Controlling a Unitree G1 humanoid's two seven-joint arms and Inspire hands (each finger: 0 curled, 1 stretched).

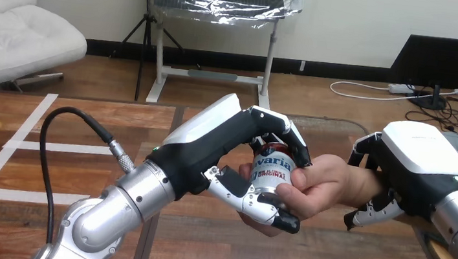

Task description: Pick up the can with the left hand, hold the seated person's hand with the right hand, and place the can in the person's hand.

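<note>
One can (pixel 272 167), gripped by left hand (pixel 212 144), seemingly person's hand (pixel 319 187) too.

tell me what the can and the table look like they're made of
The can looks like thin metal with a glossy printed skin in white and red and a dark top. Much of it is covered, so that's a guess. The table looks like wood: brown planks with visible grain and seams, a low sheen, and pale tape strips stuck on it.
</note>
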